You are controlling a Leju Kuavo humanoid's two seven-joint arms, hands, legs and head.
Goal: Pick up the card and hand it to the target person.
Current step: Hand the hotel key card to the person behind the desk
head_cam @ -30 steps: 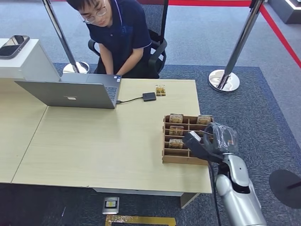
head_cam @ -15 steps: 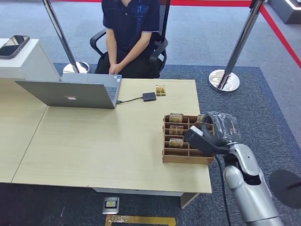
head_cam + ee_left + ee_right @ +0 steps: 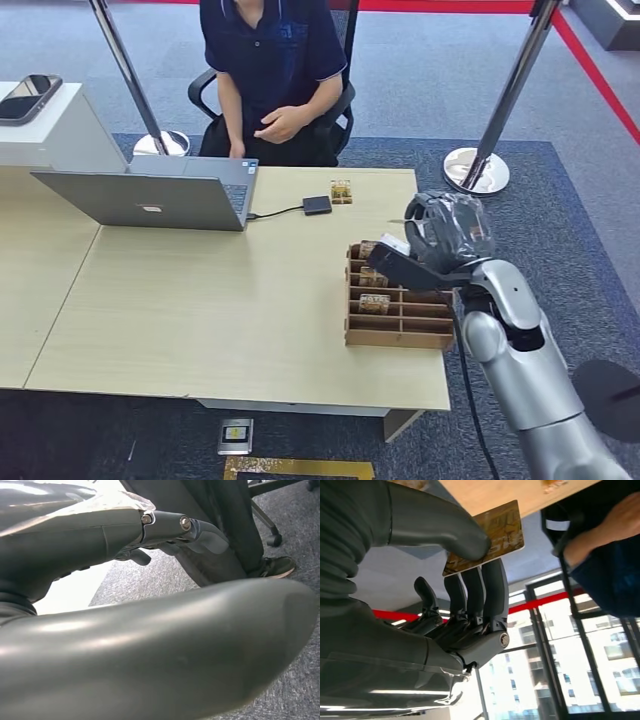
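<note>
Now the card flat between right hand thumb and fingers, long axis toward the person.

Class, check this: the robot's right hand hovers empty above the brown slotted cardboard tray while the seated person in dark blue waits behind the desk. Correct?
Not empty. In the right wrist view, the right hand pinches a gold patterned card between thumb and fingers. The cardboard tray and the person are as stated.
</note>
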